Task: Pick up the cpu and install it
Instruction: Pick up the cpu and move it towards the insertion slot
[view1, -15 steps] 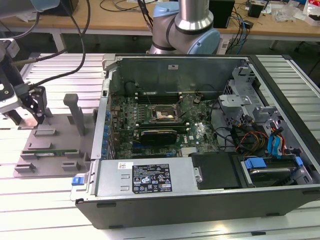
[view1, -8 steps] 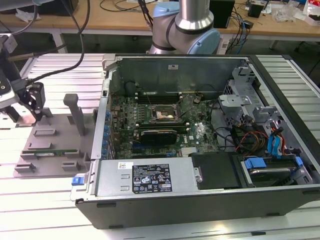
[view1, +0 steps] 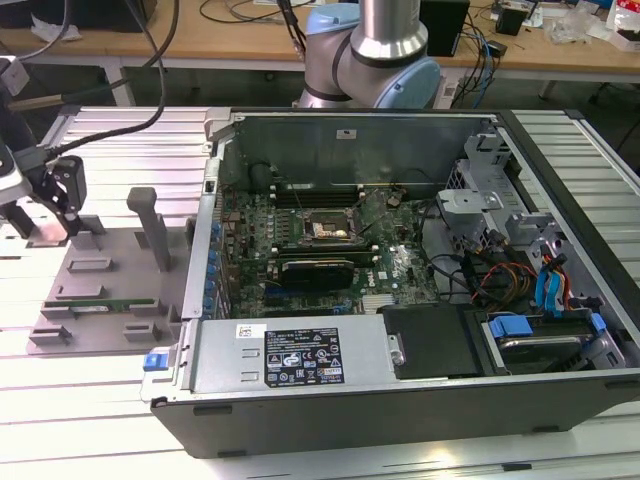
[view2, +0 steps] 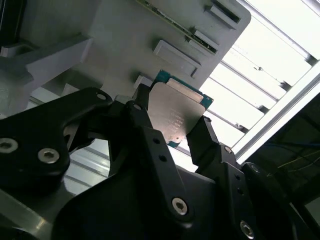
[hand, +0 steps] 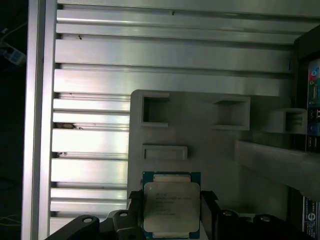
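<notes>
The cpu (view2: 175, 115) was pinched between two black fingers (view2: 202, 136), which pressed on opposite edges. Its silver top and thin green rim were plain in both wrist views. So the gripper (view2: 172, 119) was closed on the cpu, right over the grey fixture plate (hand: 220, 150). Whether the chip had cleared the plate, I couldn't tell. In the exterior view the gripper (view1: 68, 215) hung at the far left end of that plate, on the slatted aluminium bench (view1: 80, 400). Well off to the exterior view's right lay the open computer case (view1: 400, 400), its black socket (view1: 330, 230) on the motherboard.
</notes>
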